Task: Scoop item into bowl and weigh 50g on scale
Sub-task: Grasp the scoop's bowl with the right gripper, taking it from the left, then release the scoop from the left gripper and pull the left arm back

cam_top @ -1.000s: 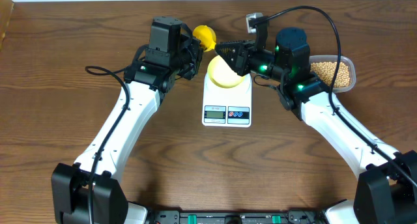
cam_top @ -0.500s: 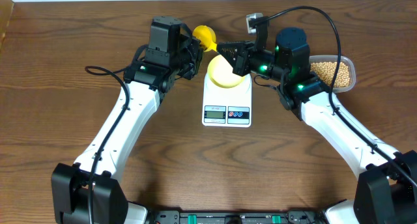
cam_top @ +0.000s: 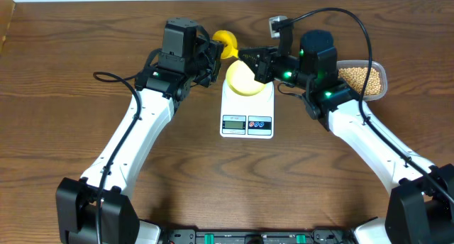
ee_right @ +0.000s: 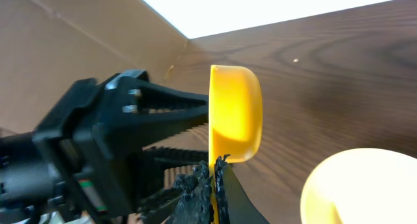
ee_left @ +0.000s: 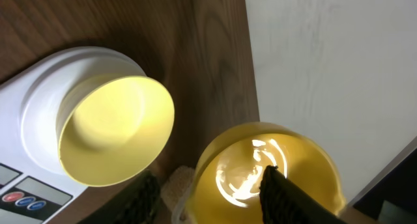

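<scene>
The pale-yellow bowl [cam_top: 241, 79] [ee_left: 117, 129] stands on the white scale [cam_top: 247, 111] [ee_left: 29, 178], and its inside shows no beans. Just behind it, a bright-yellow scoop [cam_top: 225, 40] [ee_right: 236, 113] is held on its side above the table. My right gripper [cam_top: 246, 57] [ee_right: 214, 165] is shut on the scoop's thin handle. My left gripper [cam_top: 213, 51] [ee_left: 208, 177] is open, its fingers standing either side of the rim of the scoop's cup [ee_left: 273, 165]. The item, tan beans [cam_top: 360, 79], lies in a clear tub at the right.
The clear tub [cam_top: 384, 81] sits behind my right arm near the table's back edge. A pale wall [ee_left: 326, 68] runs close behind the scoop. The scale's display and buttons [cam_top: 246, 123] face the front.
My left gripper has opened and let go of the scoop's cup. The scoop has shifted slightly, and my right gripper has closed on its handle.
</scene>
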Controlling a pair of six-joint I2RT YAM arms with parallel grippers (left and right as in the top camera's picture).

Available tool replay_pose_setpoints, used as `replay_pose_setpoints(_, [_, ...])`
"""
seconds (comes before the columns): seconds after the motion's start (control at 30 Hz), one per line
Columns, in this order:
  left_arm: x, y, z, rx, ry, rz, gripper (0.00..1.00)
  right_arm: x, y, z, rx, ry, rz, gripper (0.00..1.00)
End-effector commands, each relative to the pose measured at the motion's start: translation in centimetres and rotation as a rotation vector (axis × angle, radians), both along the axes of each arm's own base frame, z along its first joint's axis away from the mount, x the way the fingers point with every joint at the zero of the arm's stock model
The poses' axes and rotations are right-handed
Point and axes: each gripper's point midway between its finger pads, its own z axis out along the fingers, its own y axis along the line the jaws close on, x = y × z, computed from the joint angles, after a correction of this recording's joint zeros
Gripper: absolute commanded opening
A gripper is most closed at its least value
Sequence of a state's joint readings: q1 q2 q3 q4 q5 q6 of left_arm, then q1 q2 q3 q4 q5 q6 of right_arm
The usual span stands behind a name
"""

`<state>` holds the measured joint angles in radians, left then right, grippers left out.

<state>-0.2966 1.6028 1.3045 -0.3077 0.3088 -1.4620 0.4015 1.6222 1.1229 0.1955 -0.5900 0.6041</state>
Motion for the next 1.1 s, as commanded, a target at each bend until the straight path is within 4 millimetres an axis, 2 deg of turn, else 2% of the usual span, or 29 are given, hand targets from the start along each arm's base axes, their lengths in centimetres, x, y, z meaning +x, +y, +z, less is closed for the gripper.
replay_pose_setpoints(0.0, [0.3, 0.4, 0.2, 0.035, -0.029, -0.021, 0.54, 1.2, -1.4, 0.3, -0.02, -0.024, -0.05, 0.01])
replay_pose_setpoints(0.13, [0.5, 0.8, 0.2, 0.089, -0.066, -0.062, 0.54, 2.0, -3.0, -0.2, -0.035, -0.007, -0.084, 0.01])
replay_pose_setpoints(0.33, [1.3, 3.1, 0.2, 0.263, -0.178, -0.174, 0.54, 3.0, -5.5, -1.3, -0.079, 0.009, -0.129, 0.01])
replay_pose_setpoints(0.53, [1.8, 5.6, -0.1, 0.517, -0.308, -0.358, 0.65, 3.4, -7.2, -2.2, -0.15, -0.026, -0.136, 0.01])
replay_pose_setpoints(0.67, [1.1, 7.2, -1.2, 0.693, -0.348, -0.522, 0.72, 3.5, -7.7, -2.7, -0.206, -0.062, -0.127, 0.01])
replay_pose_setpoints(0.87, [-0.8, 9.4, -3.5, 0.916, -0.358, -0.804, 0.72, 3.6, -8.2, -3.4, -0.279, -0.102, -0.128, 0.01])
replay_pose_setpoints(1.0, [-1.5, 12.0, -4.6, 1.002, -0.256, -0.801, 0.73, 3.6, -8.5, -3.8, -0.311, -0.11, -0.125, 0.01])
replay_pose_setpoints(1.03, [-1.5, 12.5, -4.7, 1.017, -0.238, -0.793, 0.82, 3.7, -8.7, -4.0, -0.32, -0.104, -0.136, 0.01])
replay_pose_setpoints(1.07, [-1.5, 12.9, -4.7, 1.027, -0.228, -0.786, 0.97, 3.7, -8.8, -4.1, -0.329, -0.099, -0.147, 0.01])
